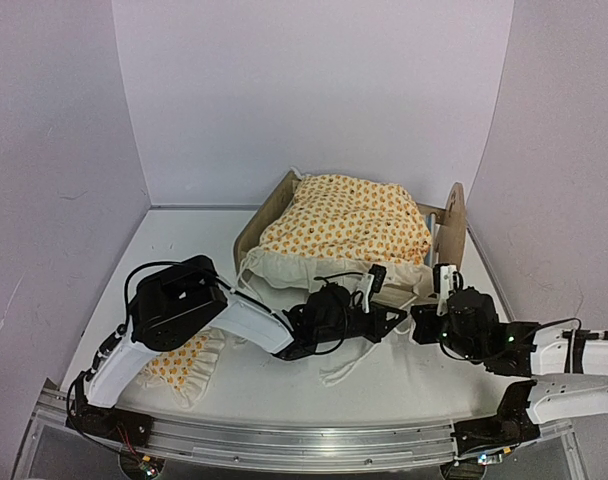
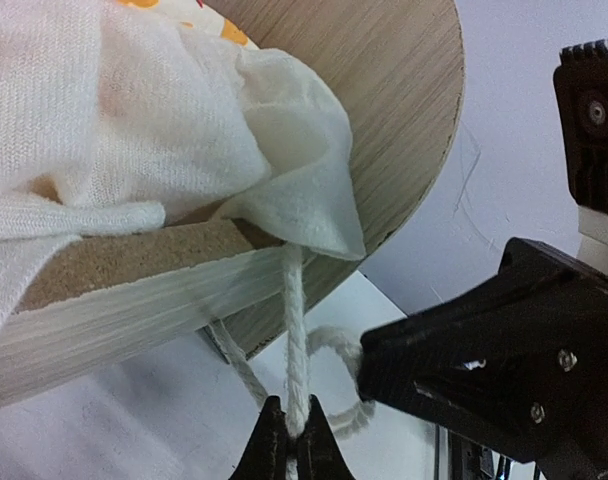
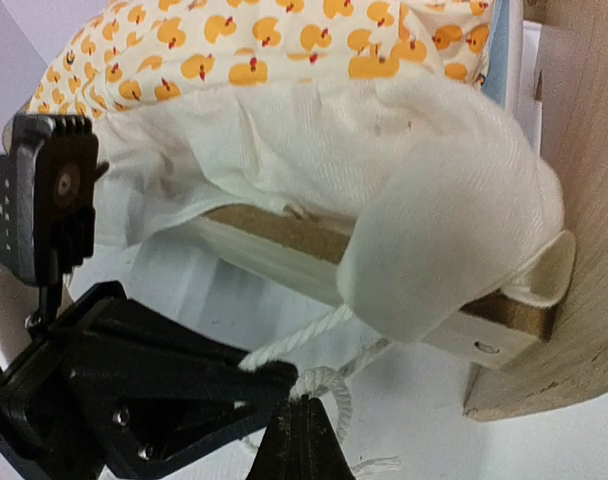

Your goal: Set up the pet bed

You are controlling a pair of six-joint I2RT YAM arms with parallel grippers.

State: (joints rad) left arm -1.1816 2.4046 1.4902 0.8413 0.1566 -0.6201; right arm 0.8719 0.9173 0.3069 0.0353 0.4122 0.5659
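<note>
While both arms reach in from the near edge, the white table (image 1: 184, 240) carries one pet bed (image 1: 267, 212) toward its back middle, the long axis running left to right across the top view, with one light plywood end board at the left and a second at the right. The frame is pale, grainy wood with rounded board edges, and a sliver of blue shows at the right end. One blanket (image 1: 349, 215), printed with orange ducks and hemmed in a white ruffle, covers the whole top and spills over the near rail. One small matching pillow (image 1: 184, 362) lies near the front left, partly under the left arm. The left gripper (image 2: 297, 445) is pinched tight on a white cord (image 2: 294, 330) hanging below the ruffle; the right gripper (image 3: 306, 415), just beside it, is likewise clamped on knotted cord.
</note>
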